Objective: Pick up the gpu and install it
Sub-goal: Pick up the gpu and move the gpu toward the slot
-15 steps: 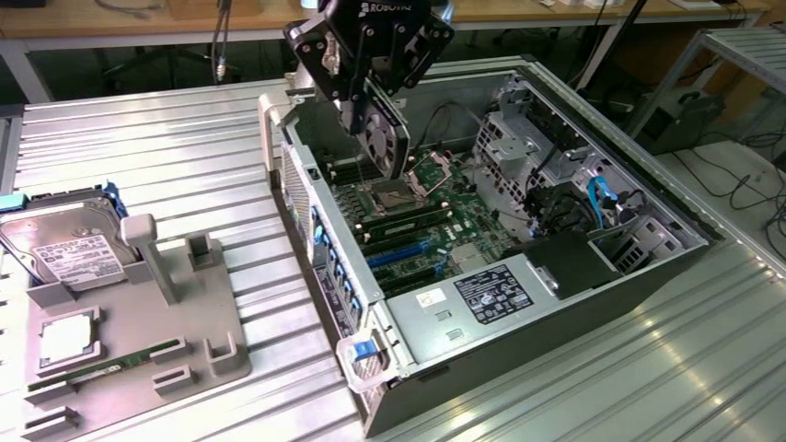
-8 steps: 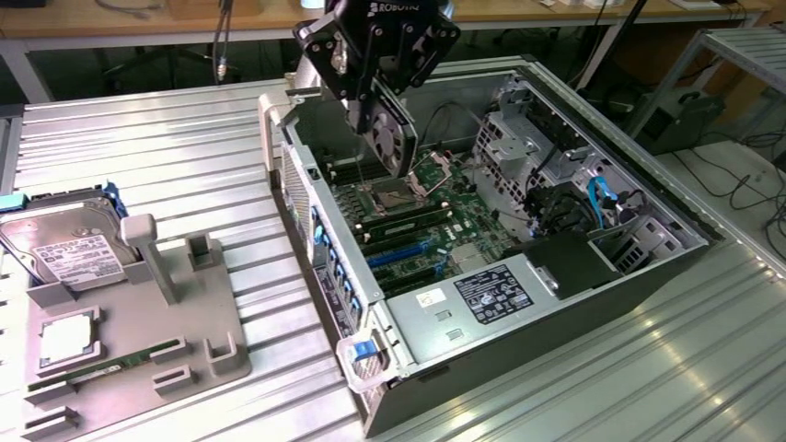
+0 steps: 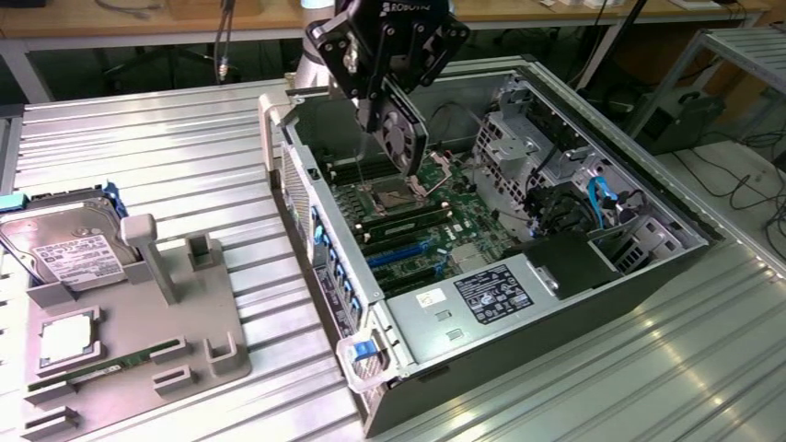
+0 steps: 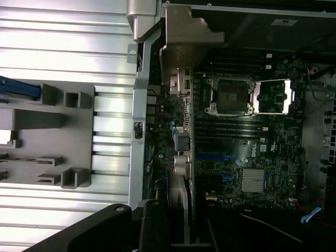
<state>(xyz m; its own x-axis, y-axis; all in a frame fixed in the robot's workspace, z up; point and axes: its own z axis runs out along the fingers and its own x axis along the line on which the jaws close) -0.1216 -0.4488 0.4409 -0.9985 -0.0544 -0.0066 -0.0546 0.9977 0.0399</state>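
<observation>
The gpu [image 3: 403, 129], a dark card with a round fan, hangs on edge above the open computer case [image 3: 577, 276]. My gripper [image 3: 383, 87] is shut on its upper part, over the motherboard [image 3: 424, 216] near the processor socket. In the wrist view the gpu is seen edge-on, its silver end bracket [image 4: 184, 37] beside the case's rear wall and its body [image 4: 181, 157] running along above the board. A dark finger [image 4: 152, 226] of my gripper shows at the frame's edge. The blue card slots [image 3: 406, 250] lie below the card, clear of it.
A grey parts holder [image 3: 184, 322] lies on the ribbed metal table at the exterior view's left, carrying a silver hard drive [image 3: 68, 244], a processor [image 3: 68, 336] and a green memory stick [image 3: 105, 368]. Inside the case are a drive cage [image 3: 522, 138], blue cables [image 3: 602, 198] and a labelled power supply [image 3: 491, 295].
</observation>
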